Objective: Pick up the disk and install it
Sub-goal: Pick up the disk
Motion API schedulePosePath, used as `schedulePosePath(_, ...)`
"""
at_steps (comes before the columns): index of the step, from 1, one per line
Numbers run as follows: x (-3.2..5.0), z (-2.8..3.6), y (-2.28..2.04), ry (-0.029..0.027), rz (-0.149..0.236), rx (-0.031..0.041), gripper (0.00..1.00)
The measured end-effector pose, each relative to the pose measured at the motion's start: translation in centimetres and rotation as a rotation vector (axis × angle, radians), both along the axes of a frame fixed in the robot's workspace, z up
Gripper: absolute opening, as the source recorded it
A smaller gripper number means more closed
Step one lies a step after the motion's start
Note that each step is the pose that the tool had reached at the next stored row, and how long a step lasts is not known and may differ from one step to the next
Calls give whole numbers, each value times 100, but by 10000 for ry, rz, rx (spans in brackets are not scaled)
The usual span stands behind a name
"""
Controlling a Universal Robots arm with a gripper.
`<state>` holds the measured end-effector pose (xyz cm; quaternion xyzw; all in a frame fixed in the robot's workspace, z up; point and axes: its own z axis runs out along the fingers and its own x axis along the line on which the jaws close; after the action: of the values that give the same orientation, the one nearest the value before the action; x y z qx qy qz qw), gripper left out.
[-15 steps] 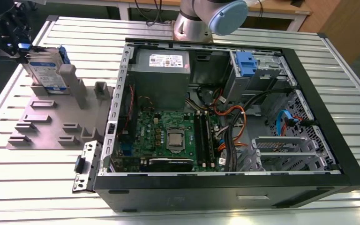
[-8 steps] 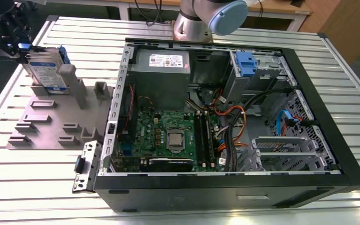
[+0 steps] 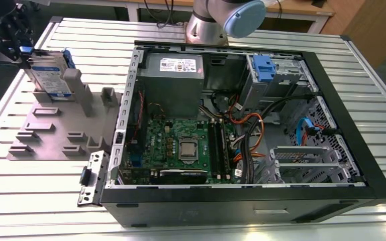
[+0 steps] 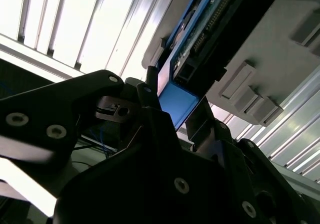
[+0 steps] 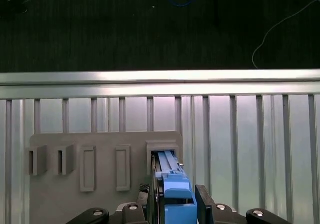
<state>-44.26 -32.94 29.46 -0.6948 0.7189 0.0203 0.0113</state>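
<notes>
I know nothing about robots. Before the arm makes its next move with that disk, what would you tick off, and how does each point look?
1. Disk stands upright in the grey holder: ok.
2. Gripper centred over the disk's blue rail, in the first wrist view: ok.
3. Grip firm on the disk: cannot tell.
4. Computer case lies open: ok.
5. Free bay in the drive cage: cannot tell; one blue carrier sits there.
6. Cables out of the way: cannot tell; they run right beside the cage.

glare whitens the slatted table [image 4: 65,19] under even overhead light.
</notes>
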Motion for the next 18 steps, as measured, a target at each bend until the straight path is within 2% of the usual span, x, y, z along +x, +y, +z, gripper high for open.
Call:
schedulePosePath(5, 2, -8, -25, 1, -1, -38, 48)
schedulePosePath(9, 38, -19, -27, 2, -2, -44, 48)
schedulePosePath(18, 22, -42, -25, 2, -152, -44, 48)
